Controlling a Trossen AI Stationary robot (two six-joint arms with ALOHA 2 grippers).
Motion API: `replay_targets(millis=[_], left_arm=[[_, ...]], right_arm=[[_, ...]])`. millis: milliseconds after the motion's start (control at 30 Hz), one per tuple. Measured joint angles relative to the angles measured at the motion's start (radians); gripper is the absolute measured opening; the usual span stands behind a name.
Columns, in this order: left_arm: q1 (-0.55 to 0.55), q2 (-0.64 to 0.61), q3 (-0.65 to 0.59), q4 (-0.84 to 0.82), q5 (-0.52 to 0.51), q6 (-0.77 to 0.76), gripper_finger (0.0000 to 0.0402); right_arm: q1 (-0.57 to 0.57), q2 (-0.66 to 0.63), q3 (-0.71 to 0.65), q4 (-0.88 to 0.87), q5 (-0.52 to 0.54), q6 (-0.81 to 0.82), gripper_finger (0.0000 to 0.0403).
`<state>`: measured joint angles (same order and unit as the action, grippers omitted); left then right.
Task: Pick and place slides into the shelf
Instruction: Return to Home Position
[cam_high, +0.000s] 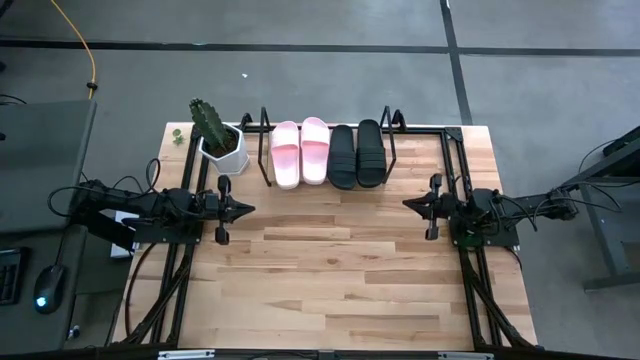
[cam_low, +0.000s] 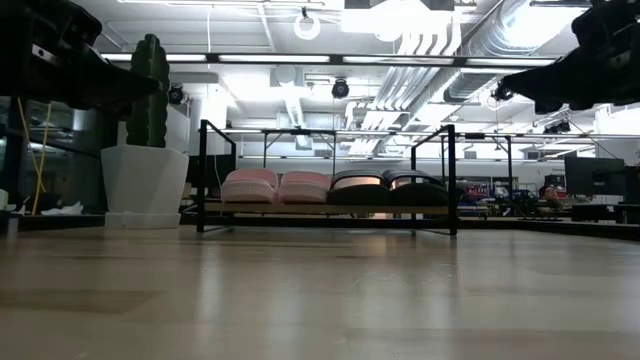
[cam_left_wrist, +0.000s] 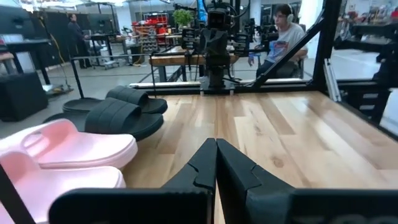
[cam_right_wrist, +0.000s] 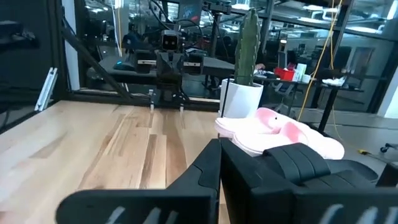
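Note:
Two pale pink slides and two black slides lie side by side, soles down, on the shelf, a black wire rack at the table's far edge. In the low view the pink pair and black pair rest on its wooden board. My left gripper hovers at the table's left side, shut, holding nothing; its fingers meet. My right gripper hovers at the right side, shut and empty. Both point level toward each other.
A white pot with a cactus stands left of the shelf at the far left. Black frame bars run along the table's left and right sides. The wooden table stretches between the arms. A seated person shows beyond the table.

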<state>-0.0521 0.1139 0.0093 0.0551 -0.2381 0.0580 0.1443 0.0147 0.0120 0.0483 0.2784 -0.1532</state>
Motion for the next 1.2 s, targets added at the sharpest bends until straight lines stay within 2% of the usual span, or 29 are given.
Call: replay_targets(millis=[133,267,400,500,633,767,900,1067,1200], left_arm=[[0.000,0.005,0.000,-0.001,0.003,-0.036,0.0001],[0.000,0.060,0.001,-0.004,0.008,0.024,0.0001],[0.000,0.149,0.000,0.009,-0.072,0.028,0.0001],[0.000,0.222,0.000,0.072,-0.116,0.017,0.0001],[0.000,0.311,0.000,0.212,-0.103,0.050,0.0001],[0.000,0.361,0.000,0.229,-0.120,0.051,0.0001],[0.000,0.348,0.000,0.210,-0.121,0.057,0.0001],[0.000,0.280,0.000,0.154,-0.113,0.058,0.0001],[0.000,0.205,0.000,0.083,-0.052,0.062,0.0001]], right_arm=[[0.000,0.000,0.000,0.000,-0.003,0.034,0.0000],[0.000,0.000,0.000,0.000,-0.004,0.070,0.0000],[0.000,0.000,0.000,0.000,-0.010,0.086,0.0000],[0.000,0.000,-0.002,0.002,-0.026,0.068,0.0000],[-0.001,0.000,-0.002,0.008,-0.018,0.068,0.0000],[-0.001,0.000,-0.002,0.022,-0.008,0.089,0.0000],[-0.001,0.000,-0.003,0.021,-0.050,0.075,0.0000],[-0.001,0.000,-0.003,0.014,-0.053,0.078,0.0000],[-0.001,0.000,-0.003,0.016,-0.053,0.076,0.0000]])
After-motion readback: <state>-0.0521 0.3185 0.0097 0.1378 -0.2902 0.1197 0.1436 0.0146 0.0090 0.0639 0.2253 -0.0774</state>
